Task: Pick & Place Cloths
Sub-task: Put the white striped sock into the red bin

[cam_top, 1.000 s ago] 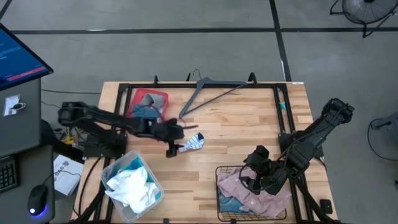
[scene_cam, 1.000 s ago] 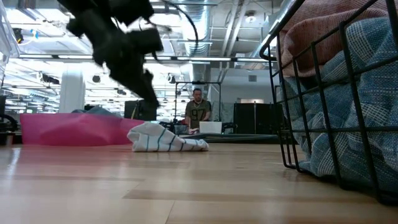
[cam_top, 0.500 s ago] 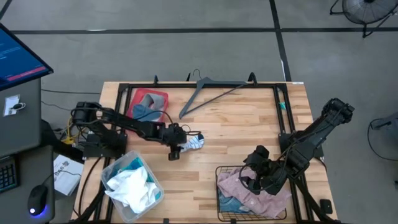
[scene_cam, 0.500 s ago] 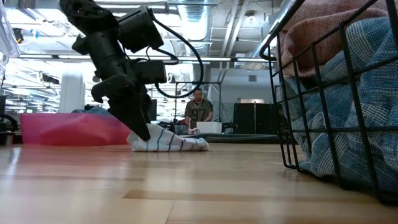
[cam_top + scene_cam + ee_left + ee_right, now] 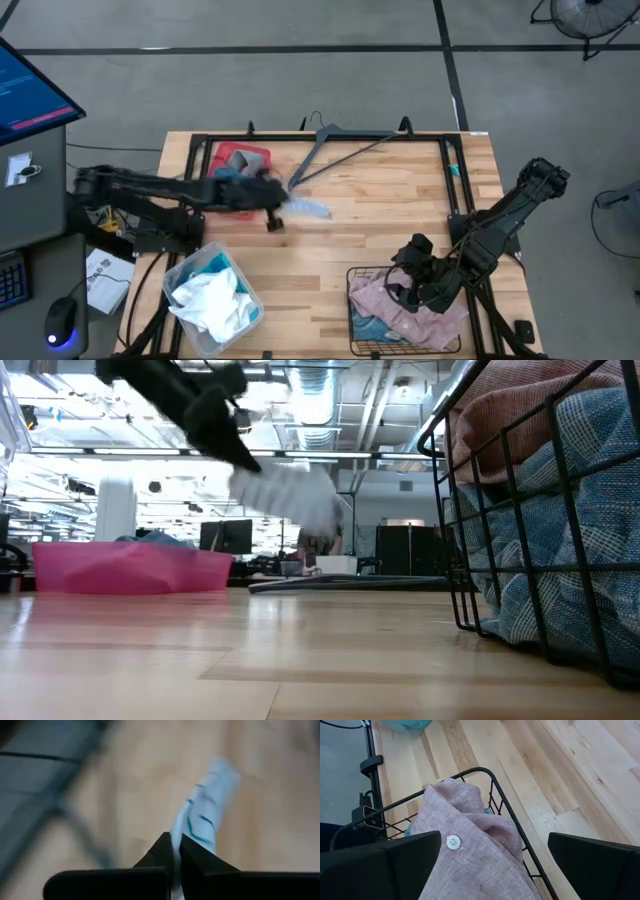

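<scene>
While pinched in left hand (image 5: 173, 851): limp white blue-striped cloth (image 5: 206, 807).

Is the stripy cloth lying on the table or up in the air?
In the air: the stripy cloth hangs clear above the table, pinched in the shut left pincer.

Blue-striped cloth (image 5: 306, 207) hangs lifted off the table (pinched); pink cloth (image 5: 470, 855) fills the basket.
</scene>
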Robot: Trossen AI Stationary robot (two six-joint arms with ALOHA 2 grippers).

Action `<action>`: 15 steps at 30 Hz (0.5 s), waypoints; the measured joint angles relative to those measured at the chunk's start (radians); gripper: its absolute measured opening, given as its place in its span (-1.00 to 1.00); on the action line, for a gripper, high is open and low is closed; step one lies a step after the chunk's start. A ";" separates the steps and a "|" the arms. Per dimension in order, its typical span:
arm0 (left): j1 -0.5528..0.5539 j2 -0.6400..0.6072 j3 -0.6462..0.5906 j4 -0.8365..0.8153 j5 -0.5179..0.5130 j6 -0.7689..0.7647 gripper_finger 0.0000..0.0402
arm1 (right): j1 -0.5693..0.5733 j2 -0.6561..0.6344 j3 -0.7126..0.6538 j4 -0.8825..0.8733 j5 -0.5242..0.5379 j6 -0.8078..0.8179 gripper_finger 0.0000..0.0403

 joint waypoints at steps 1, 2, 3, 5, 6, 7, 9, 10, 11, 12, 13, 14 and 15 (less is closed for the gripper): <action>0.014 -0.051 0.000 -0.014 -0.063 0.008 -1.00 | 0.000 0.000 0.000 -0.001 0.000 0.000 0.80; 0.029 -0.104 0.001 -0.021 -0.129 0.015 -1.00 | 0.000 0.000 0.000 0.000 0.000 0.000 0.80; 0.042 -0.161 0.001 -0.050 -0.201 0.017 -1.00 | 0.000 0.000 0.000 0.000 0.000 0.000 0.80; 0.074 -0.260 0.000 -0.058 -0.341 0.017 -1.00 | 0.000 0.000 0.000 -0.001 0.000 0.000 0.80; 0.089 -0.306 0.001 -0.073 -0.393 0.017 -1.00 | 0.000 0.000 0.000 -0.001 0.000 0.000 0.80; 0.108 -0.343 0.001 -0.084 -0.439 0.017 -1.00 | 0.000 0.000 0.000 -0.001 0.000 0.000 0.80; 0.148 -0.415 0.001 -0.112 -0.489 0.017 -1.00 | 0.000 0.000 0.000 -0.001 0.000 0.000 0.80; 0.171 -0.436 0.001 -0.136 -0.495 0.017 -1.00 | 0.000 0.000 0.000 -0.001 0.000 0.000 0.80; 0.194 -0.457 0.001 -0.154 -0.495 0.015 -1.00 | 0.000 0.000 0.000 0.000 0.000 0.000 0.80; 0.214 -0.469 0.001 -0.178 -0.494 0.003 -1.00 | 0.000 0.000 0.000 -0.001 0.000 0.000 0.80; 0.232 -0.475 0.001 -0.207 -0.492 -0.007 -1.00 | 0.000 0.000 0.000 -0.001 0.000 0.000 0.80; 0.254 -0.479 0.000 -0.237 -0.485 -0.010 -1.00 | 0.000 0.000 0.000 0.000 0.000 0.000 0.80; 0.275 -0.479 0.000 -0.272 -0.485 -0.010 -1.00 | 0.000 0.000 0.000 0.000 0.000 0.000 0.80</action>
